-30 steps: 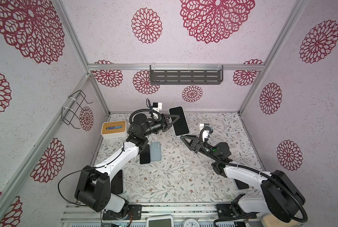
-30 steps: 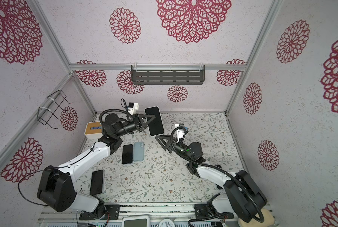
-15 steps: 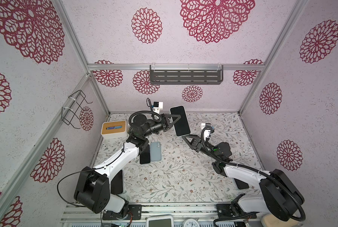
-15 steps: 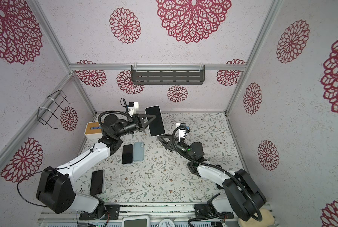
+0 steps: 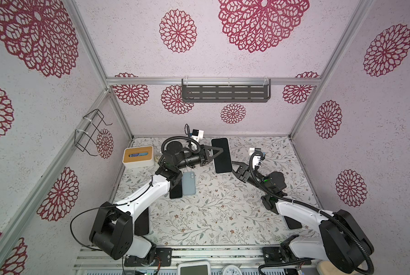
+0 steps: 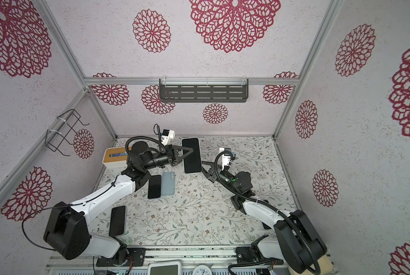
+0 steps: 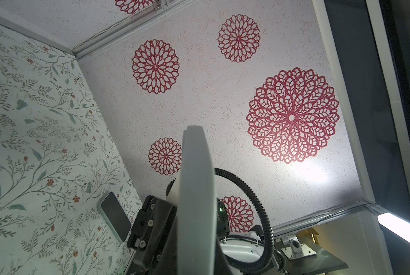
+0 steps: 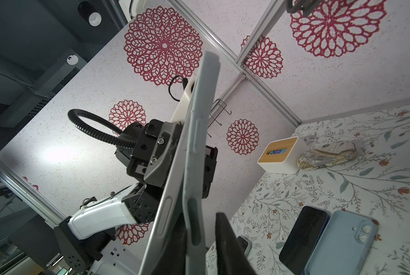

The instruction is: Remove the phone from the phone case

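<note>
Phone (image 5: 220, 155) (cased), clamped by left gripper (image 5: 219, 151), partly hides right gripper (image 5: 234, 166) tips.

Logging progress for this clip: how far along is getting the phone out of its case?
Done: the left hand holds the cased phone aloft. In hand: the right hand straddles the case edge, which looks parted from the phone's frame there; a firm grip isn't clear. Left: pull the case fully off.

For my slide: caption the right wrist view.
Left gripper holds a silver phone; right gripper jaws straddle its soft grey case edge.
</note>
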Robot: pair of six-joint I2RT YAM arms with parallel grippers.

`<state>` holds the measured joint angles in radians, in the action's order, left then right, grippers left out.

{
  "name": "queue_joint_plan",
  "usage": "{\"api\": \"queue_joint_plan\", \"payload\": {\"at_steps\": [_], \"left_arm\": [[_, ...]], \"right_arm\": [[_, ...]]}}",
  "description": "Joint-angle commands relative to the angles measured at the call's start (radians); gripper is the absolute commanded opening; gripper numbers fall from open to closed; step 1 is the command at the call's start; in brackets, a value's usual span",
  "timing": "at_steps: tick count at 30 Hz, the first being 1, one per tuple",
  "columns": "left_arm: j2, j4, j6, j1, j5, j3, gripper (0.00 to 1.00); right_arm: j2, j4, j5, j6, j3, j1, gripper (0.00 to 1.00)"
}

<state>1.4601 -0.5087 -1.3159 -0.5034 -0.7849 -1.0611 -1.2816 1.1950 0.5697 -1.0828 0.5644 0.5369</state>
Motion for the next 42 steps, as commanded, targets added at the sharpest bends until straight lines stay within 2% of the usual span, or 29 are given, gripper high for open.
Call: {"api": "queue_joint_plan", "payload": {"at_steps": [1,4,5,6,7,9,10,11,15,18,20,24,27,35,40,42], "left_arm": [[-0.002,-0.005,0.031,-0.021,-0.076,-0.036,0.00],[0.000,0.112,0.116,-0.018,-0.057,-0.037,0.00],[0.002,0.152,0.142,-0.017,-0.043,-0.039,0.09],[0.007,0.185,0.169,-0.017,-0.026,-0.040,0.24],[0.011,0.208,0.184,-0.017,-0.013,-0.042,0.33],[0.024,0.243,0.216,-0.019,0.018,-0.040,0.48],[0.029,0.254,0.228,-0.020,0.033,-0.038,0.65],[0.034,0.267,0.243,-0.021,0.049,-0.036,0.73],[0.039,0.347,0.321,-0.028,0.122,-0.037,0.90],[0.017,0.499,0.454,-0.042,0.227,-0.067,0.95],[-0.001,0.644,0.580,-0.077,0.345,-0.108,0.97],[-0.031,0.819,0.792,-0.195,0.564,-0.155,0.98],[-0.054,0.869,0.911,-0.291,0.672,-0.144,0.98],[-0.015,0.975,1.085,-0.449,0.844,-0.156,0.93],[0.051,1.026,1.135,-0.503,1.027,-0.202,0.87],[0.075,1.026,1.151,-0.514,1.059,-0.220,0.86]], "right_arm": [[0.068,-0.068,0.007,0.015,-0.017,-0.003,0.10],[0.140,-0.213,-0.020,0.064,-0.032,-0.006,0.00],[0.163,-0.248,-0.031,0.076,-0.037,-0.006,0.00],[0.178,-0.270,-0.041,0.077,-0.042,-0.006,0.00],[0.191,-0.294,-0.046,0.072,-0.044,-0.006,0.00],[0.208,-0.367,-0.064,0.066,-0.047,-0.004,0.00],[0.214,-0.393,-0.072,0.060,-0.051,-0.005,0.00],[0.219,-0.414,-0.084,0.053,-0.060,-0.005,0.00],[0.237,-0.461,-0.114,0.032,-0.099,-0.004,0.00],[0.244,-0.488,-0.137,0.008,-0.123,-0.004,0.00],[0.249,-0.518,-0.151,0.005,-0.129,-0.002,0.00],[0.249,-0.568,-0.177,-0.003,-0.133,-0.002,0.00],[0.239,-0.571,-0.183,-0.009,-0.139,-0.003,0.00],[0.214,-0.535,-0.177,-0.028,-0.155,-0.002,0.00],[0.209,-0.518,-0.171,-0.037,-0.161,-0.003,0.00],[0.212,-0.511,-0.166,-0.042,-0.165,-0.003,0.00]]}}
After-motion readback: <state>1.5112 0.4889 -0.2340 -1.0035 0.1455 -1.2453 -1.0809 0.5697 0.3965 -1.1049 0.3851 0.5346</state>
